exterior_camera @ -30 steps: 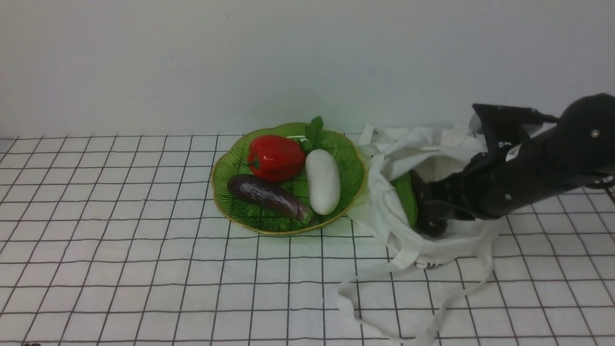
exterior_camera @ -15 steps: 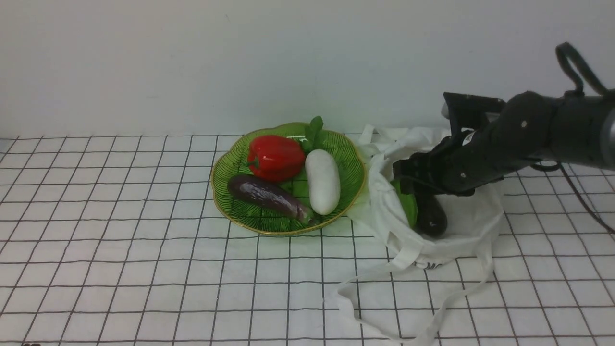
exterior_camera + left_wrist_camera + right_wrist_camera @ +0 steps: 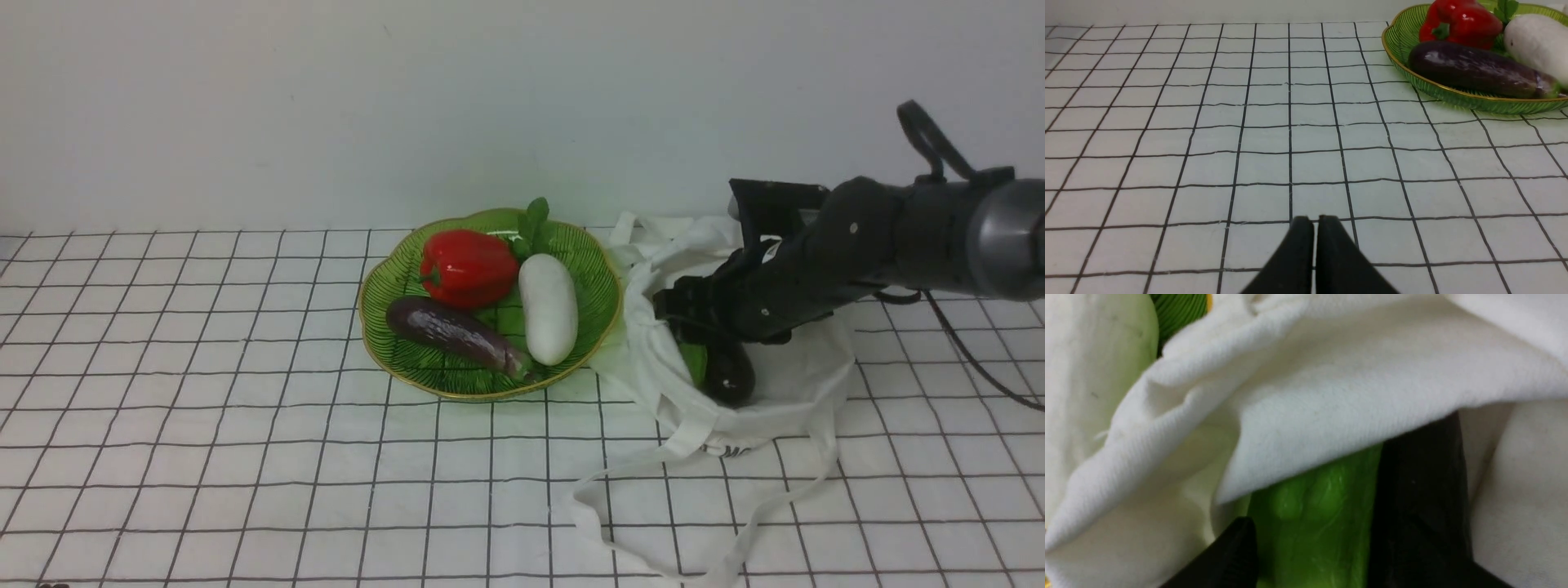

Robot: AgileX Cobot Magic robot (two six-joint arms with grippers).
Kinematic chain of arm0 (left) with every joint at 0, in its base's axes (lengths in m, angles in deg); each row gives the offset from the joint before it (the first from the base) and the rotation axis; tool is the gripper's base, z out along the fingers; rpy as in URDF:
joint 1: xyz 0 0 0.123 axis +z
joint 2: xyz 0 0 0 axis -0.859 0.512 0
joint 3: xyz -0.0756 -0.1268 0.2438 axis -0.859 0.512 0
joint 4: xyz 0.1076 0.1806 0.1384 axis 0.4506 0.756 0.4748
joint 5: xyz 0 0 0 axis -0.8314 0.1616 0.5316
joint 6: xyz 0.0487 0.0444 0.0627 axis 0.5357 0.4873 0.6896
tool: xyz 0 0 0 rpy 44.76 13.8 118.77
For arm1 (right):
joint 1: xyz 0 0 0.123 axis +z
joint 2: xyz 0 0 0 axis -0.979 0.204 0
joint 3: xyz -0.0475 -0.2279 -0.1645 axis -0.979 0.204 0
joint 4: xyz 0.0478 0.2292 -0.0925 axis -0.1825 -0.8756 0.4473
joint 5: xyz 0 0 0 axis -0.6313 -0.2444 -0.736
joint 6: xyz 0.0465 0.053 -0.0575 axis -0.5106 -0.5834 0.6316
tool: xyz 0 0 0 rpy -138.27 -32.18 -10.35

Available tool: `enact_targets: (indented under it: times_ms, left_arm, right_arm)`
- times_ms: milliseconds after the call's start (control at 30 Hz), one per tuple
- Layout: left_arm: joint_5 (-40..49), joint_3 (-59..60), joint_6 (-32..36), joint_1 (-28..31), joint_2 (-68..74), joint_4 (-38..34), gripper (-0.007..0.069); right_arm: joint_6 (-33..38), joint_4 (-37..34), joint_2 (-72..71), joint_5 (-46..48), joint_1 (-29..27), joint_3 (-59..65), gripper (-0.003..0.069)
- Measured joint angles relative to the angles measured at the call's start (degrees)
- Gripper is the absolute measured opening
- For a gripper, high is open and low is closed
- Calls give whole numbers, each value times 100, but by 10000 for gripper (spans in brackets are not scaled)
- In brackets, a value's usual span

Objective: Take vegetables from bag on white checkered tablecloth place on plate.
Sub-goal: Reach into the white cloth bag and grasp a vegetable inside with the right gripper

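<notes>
The green leaf plate (image 3: 589, 278) on the white checkered tablecloth (image 3: 245, 408) carries a purple eggplant (image 3: 453, 331), a pale gourd (image 3: 549, 307) and a red pepper (image 3: 467, 266). To its right the white bag (image 3: 784, 392) lies open, with a bright green vegetable (image 3: 694, 361) and a dark eggplant (image 3: 729, 377) inside. My right gripper (image 3: 682, 314) reaches into the bag's mouth. In the right wrist view it (image 3: 1327, 510) is open, its black fingers (image 3: 1233, 555) on either side of the green vegetable (image 3: 1314, 522). My left gripper (image 3: 1314, 223) is shut over bare cloth.
The bag's long strap handles (image 3: 637, 523) trail over the cloth toward the front edge. A white wall stands just behind the plate and the bag. The left wrist view shows the plate (image 3: 1453, 97) off to one side with the eggplant (image 3: 1474, 69) on it.
My right arm has come down and moved left across the bag's mouth while its jaws opened. The dark eggplant in the bag has stayed in view. The plate's contents have not moved.
</notes>
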Motion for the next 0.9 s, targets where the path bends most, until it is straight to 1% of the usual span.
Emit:
enact_targets:
  times_ms: [100,200,233,333,433,633,767,900]
  left_arm:
    - [0,0,0,0,0,0,-8]
    - [0,0,0,0,0,0,-8]
    - [0,0,0,0,0,0,-8]
    - [0,0,0,0,0,0,-8]
    - [0,0,0,0,0,0,-8]
    - [0,0,0,0,0,0,-8]
    - [0,0,0,0,0,0,-8]
    - [0,0,0,0,0,0,-8]
  right_arm:
    - [78,210,24,181,0,-107,426]
    - [78,568,31,785,-5,-330,426]
    - [78,584,31,785,-5,-344,426]
    - [12,857,31,1338,-31,-571,426]
    - [-202,1119,31,1492,-49,-718,426]
    - [-295,1240,33,1687,-49,-819,426]
    - [-304,1824,60,1789,-49,-823,426]
    - [-309,2038,87,2112,-49,-830,426]
